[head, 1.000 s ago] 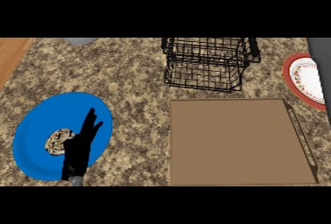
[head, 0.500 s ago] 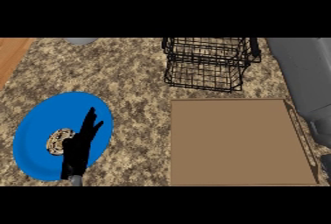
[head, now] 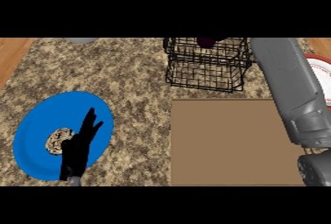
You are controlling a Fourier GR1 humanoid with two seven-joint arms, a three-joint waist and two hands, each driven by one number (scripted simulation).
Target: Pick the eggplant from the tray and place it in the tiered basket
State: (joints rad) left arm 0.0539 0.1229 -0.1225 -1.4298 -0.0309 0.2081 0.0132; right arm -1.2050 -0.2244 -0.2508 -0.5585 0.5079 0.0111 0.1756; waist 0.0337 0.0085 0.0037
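Observation:
The brown tray lies at lower centre-right with nothing on it. Behind it stands the black wire tiered basket. The dark purple eggplant shows at the basket's top tier, at the scene's far edge. My right hand is beside it, curled on it and mostly cut off by that edge. Its grey forearm runs from the lower right up along the tray's right side. My left hand rests open, fingers straight, over the blue plate.
A speckled ring-shaped pastry lies on the blue plate. A red-rimmed white plate sits at the right edge, partly hidden by my right forearm. A grey object peeks in at the far edge. Wooden floor shows at both upper corners.
My right forearm has swung in from the right edge across the red-rimmed plate, bringing the eggplant to the basket's top. The left hand has stayed still.

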